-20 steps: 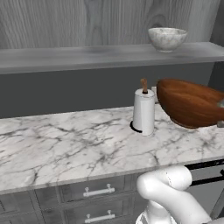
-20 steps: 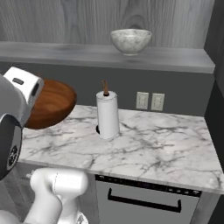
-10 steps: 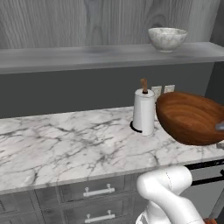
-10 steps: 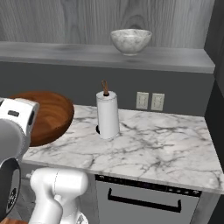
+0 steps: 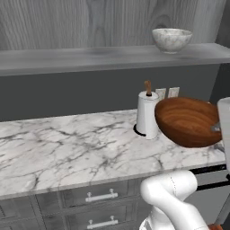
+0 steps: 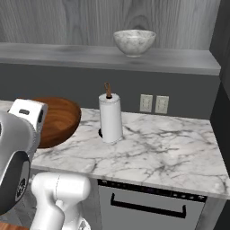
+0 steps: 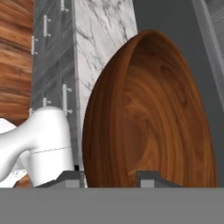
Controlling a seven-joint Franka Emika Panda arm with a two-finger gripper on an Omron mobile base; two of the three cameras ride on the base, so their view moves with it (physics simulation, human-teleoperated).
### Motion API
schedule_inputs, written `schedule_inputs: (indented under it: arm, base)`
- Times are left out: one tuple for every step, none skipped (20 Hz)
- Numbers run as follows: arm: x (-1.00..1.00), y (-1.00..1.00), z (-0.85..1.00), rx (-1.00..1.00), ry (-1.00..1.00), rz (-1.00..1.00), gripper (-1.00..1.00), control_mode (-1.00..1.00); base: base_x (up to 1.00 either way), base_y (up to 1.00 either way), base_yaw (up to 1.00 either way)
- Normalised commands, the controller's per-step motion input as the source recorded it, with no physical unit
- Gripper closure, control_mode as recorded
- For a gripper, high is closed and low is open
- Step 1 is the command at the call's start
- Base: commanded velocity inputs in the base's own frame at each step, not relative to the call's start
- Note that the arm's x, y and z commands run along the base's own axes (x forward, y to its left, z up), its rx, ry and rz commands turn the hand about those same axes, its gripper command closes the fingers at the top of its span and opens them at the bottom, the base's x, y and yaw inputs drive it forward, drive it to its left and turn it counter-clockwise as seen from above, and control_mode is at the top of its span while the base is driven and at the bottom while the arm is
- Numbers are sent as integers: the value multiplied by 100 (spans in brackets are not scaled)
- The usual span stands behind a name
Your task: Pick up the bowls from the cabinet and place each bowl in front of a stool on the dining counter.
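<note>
Wooden bowl [image 5: 188, 121] sitting lower and more level than second ago, opening tipping less sideways, arm drawing it back from shelf. Gripper [image 7: 109, 177] pinching bowl rim, one finger either side of wall. Bowl glossy reddish-brown, deep, hanging above marble counter [image 5: 67, 152] just right of paper towel roll [image 5: 147, 114]. Marbled bowl [image 6: 134, 42] resting upright on grey shelf [image 6: 90, 56], unmoved.

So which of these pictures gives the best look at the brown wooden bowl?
The hand view: the wooden bowl looms close, its grain and hollow plain, the gripper clamped on its rim. The left base view shows the wooden bowl whole but small, beside the paper towel roll. In the right base view the arm hides part of it.
</note>
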Motion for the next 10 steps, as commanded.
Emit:
schedule_inputs:
  arm:
    - [1,0,-9,0,0,0,100,-100]
    - [0,0,-6,0,0,0,100,-100]
    - [0,0,-5,0,0,0,100,-100]
    - [0,0,-6,0,0,0,100,-100]
    - [0,0,-8,1,0,0,100,-100]
    - [0,0,-9,1,0,0,100,-100]
    - [0,0,-7,0,0,0,100,-100]
    - [0,0,-5,0,0,0,100,-100]
    - [0,0,-3,0,0,0,100,-100]
    - [0,9,-14,0,0,5,100,-100]
  base:
    - [0,0,0]
    - [0,0,0]
    - [0,0,0]
    - [0,0,0]
    - [0,0,0]
    - [0,0,0]
    - [0,0,0]
    - [0,0,0]
    - [0,0,0]
    - [0,0,0]
